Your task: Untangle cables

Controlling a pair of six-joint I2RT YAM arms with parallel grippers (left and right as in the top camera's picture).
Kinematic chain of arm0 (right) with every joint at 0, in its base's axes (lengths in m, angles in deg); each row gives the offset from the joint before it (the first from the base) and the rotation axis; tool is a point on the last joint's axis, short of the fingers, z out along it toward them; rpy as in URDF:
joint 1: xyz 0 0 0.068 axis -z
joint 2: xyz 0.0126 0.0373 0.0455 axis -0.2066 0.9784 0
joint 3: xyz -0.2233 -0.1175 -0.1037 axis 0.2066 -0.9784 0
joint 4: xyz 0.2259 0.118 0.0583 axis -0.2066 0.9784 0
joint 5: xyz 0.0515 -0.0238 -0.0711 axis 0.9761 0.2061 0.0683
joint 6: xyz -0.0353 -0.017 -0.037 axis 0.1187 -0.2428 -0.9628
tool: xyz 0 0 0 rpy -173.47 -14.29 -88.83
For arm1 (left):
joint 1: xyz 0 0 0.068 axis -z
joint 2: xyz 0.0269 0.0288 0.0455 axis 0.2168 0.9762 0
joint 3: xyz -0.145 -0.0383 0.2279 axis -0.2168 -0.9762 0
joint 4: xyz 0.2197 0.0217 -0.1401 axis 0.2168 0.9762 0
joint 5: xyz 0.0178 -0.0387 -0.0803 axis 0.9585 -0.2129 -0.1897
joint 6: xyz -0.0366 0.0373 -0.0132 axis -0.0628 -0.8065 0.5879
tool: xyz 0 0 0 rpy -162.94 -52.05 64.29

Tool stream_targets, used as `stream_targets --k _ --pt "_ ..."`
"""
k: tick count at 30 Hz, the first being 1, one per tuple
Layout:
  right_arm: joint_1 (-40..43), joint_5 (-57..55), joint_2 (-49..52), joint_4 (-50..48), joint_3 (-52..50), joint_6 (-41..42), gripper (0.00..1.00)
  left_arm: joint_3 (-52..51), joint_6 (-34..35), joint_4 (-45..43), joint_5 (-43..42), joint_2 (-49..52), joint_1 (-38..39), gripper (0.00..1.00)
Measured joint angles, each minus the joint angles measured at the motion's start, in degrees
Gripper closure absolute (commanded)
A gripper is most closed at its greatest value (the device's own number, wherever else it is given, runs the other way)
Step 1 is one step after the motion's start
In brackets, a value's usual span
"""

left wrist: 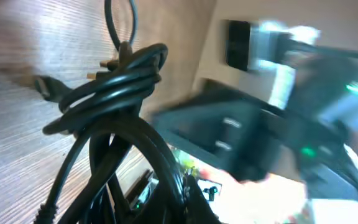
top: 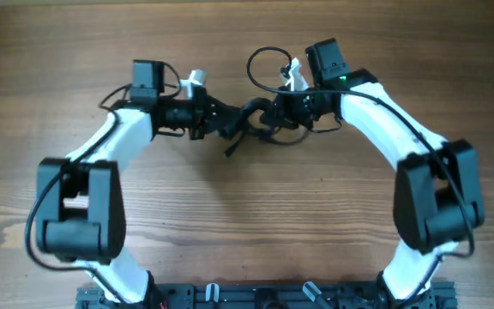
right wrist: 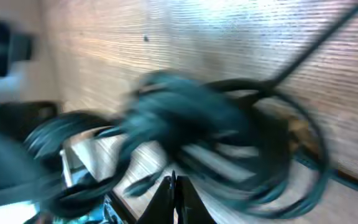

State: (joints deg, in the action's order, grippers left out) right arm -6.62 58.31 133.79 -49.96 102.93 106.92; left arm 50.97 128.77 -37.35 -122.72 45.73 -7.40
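The wooden table (top: 247,215) lies wide under me. My two white arms (top: 114,142) curve in from the near edge and meet toward the far middle. The cables (top: 260,116) sit there in one tight black bunch, right between my claws. One thin loop (top: 260,60) arcs off toward the near right, and a loose end points near and left.

My left claw (top: 234,120) is closed on the cables. From its wrist I see the cords run straight down into it, the knot (left wrist: 114,81) wound above. My right claw (right wrist: 173,196) is pressed closed just beside the bunch (the view is blurred, so I cannot tell if a strand is pinched). A small plug end (left wrist: 42,84) sticks out left of the knot.
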Motion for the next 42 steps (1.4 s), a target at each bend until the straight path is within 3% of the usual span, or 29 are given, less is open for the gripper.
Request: stream_targets --k 4,5,6,7,9,12,15,18,21,23,27,30,38,41,42 --pt "0.00 -3.93 -8.04 3.43 0.00 -2.75 0.95 0.07 0.79 0.22 3.17 5.90 1.27 0.93" --pt "0.00 -4.63 -8.09 3.78 0.00 -3.10 0.96 0.07 0.83 1.38 4.72 7.63 1.25 0.80" --pt "-0.04 -5.44 -8.09 4.15 -0.02 -3.37 0.95 0.20 0.85 3.54 6.58 8.76 1.27 0.50" --pt "-0.04 -5.97 -8.09 4.13 -0.02 -3.54 0.95 0.17 1.14 6.29 9.33 9.38 1.38 0.33" --pt "-0.07 -7.19 -8.09 4.15 -0.02 -3.72 0.95 0.15 1.42 12.33 18.10 9.77 1.68 0.16" --pt "-0.07 -7.98 -8.09 4.42 -0.02 -3.74 0.94 1.18 1.57 14.84 22.77 8.70 2.01 0.19" --pt "-0.07 -8.50 -8.09 4.52 -0.02 -3.74 0.94 1.81 1.44 16.61 28.57 7.76 2.45 0.35" --pt "-0.07 -8.72 -8.09 4.72 -0.02 -3.96 0.91 3.13 1.33 21.27 39.23 6.19 2.29 0.37" --pt "-0.07 -9.60 -8.09 5.44 -0.02 -4.17 0.90 5.09 0.42 29.86 55.45 4.48 0.85 0.33" --pt "-0.17 -10.03 -8.09 5.46 -0.02 -4.15 0.90 5.11 -1.05 31.08 60.54 2.01 0.98 0.33" --pt "-0.83 -10.21 -8.09 5.46 -0.02 -4.15 0.89 6.19 -1.99 30.97 54.93 -4.79 4.31 0.44" --pt "-1.18 -10.21 -8.09 5.46 -0.02 -4.15 0.89 6.21 0.39 30.84 49.88 -4.83 7.08 0.43" --pt "-1.18 -10.23 -8.09 5.62 -0.02 -4.15 0.89 6.23 10.62 23.10 51.12 -2.08 12.94 0.59" --pt "-1.18 -10.23 -8.09 5.62 -0.02 -4.15 0.89 6.23 11.21 23.32 50.82 1.11 14.58 0.73" --pt "-1.18 -10.25 -8.09 5.62 -0.02 -4.15 0.88 6.23 11.89 23.32 50.69 1.55 15.19 0.84"
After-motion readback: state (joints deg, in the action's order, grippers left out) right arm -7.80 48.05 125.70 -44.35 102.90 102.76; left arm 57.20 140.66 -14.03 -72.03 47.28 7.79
